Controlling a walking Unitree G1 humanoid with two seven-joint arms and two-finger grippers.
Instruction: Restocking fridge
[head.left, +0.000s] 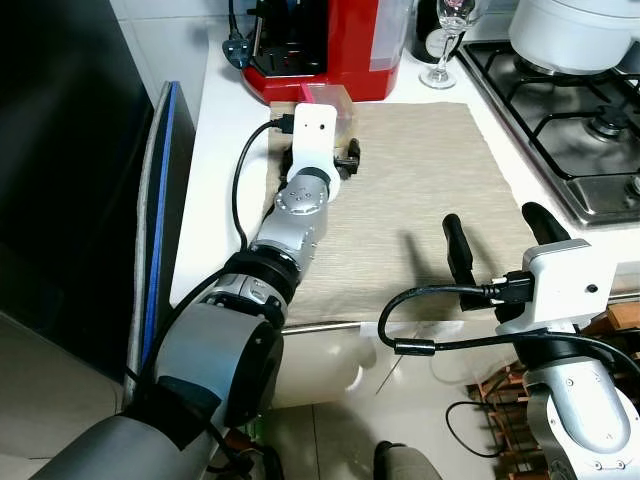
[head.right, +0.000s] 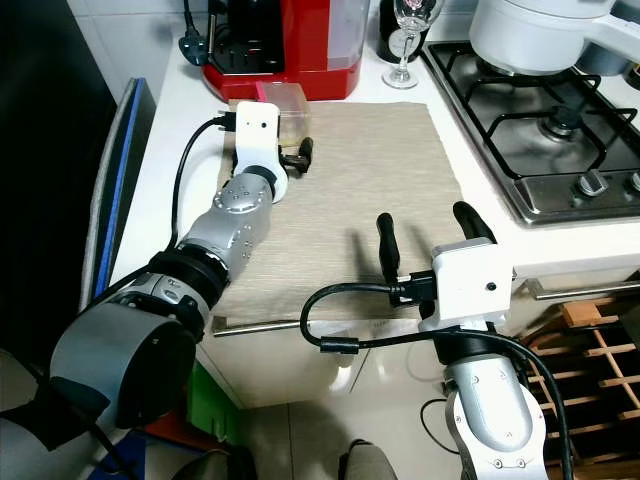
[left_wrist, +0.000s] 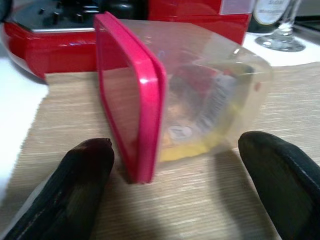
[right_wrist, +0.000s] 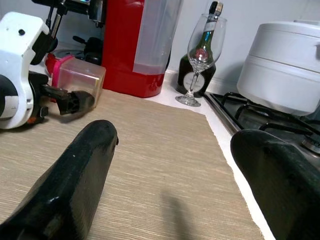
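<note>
The left wrist view reveals what the head views half hide: a clear container (left_wrist: 200, 95) with a pink lid (left_wrist: 131, 95) lying on its side on the beige mat (head.left: 420, 200), the left gripper (left_wrist: 175, 165) spread wide on either side, not touching. It sits at upper centre, just before the red coffee machine (head.left: 320, 40). The right gripper (head.left: 500, 250), released, hovers at the mat's lower right, with bare mat between the two.
</note>
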